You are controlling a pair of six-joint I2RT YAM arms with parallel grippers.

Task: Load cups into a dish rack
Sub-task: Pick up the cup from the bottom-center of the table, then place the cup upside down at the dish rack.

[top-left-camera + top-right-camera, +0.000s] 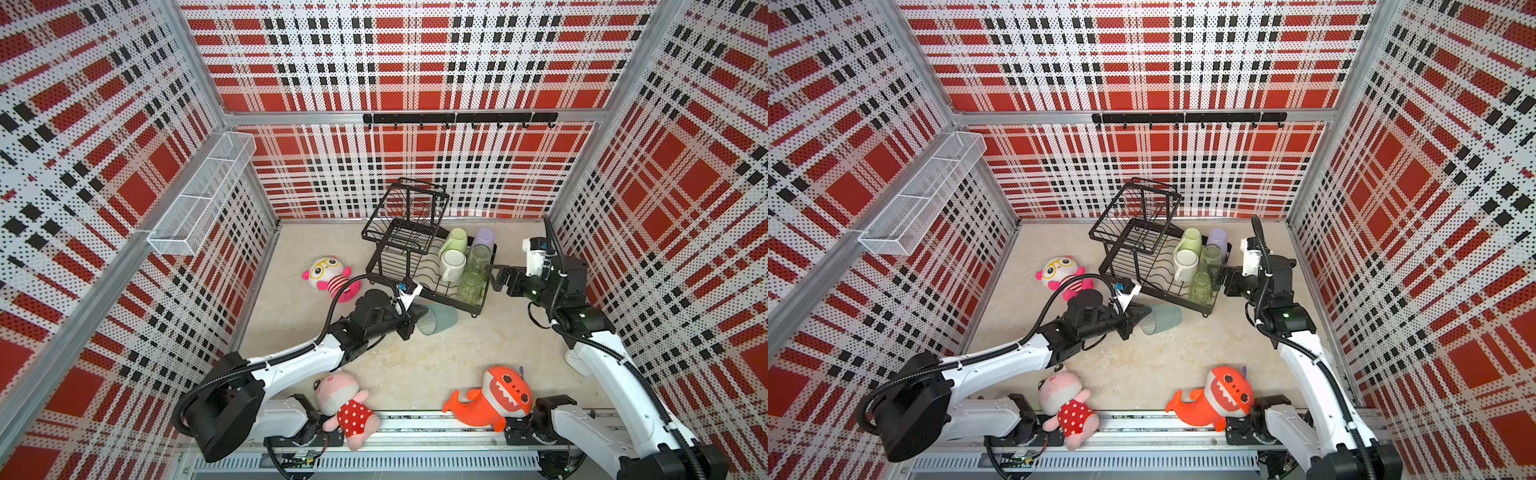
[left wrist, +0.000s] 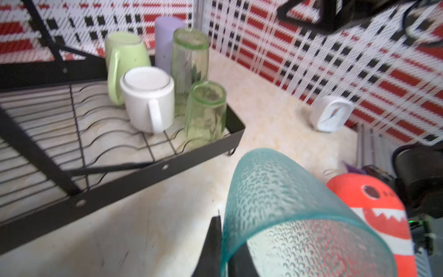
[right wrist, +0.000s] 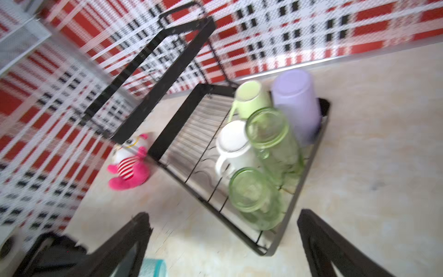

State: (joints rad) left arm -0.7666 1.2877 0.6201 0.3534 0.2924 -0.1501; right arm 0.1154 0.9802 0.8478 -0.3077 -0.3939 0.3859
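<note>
Left gripper (image 1: 411, 323) pinching the teal glass (image 1: 438, 319) by its rim at the dish rack's (image 1: 451, 300) 6 o'clock, right gripper (image 1: 495, 277) spread empty at 3 o'clock; the slick rim may slip when lifted.

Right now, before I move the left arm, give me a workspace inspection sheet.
Surface: beige tabletop, no spills seen.
Job's things: black wire dish rack; upside down in its lower tier: pale green mug, white mug, lilac tumbler, tall green glass, short green glass. Teal glass outside, tilted, in front of the rack.
Clutter: glasses-wearing plush, pink plush in dotted dress, orange shark plush, small white clock.
Grippers: left gripper shut on the teal glass's rim; right gripper open, empty, beside the rack.
Cables: black hose loops over the glasses-wearing plush; nothing seen snagged.
Surroundings: plaid walls, white mesh shelf, black hook rail; nothing seen on either.
</note>
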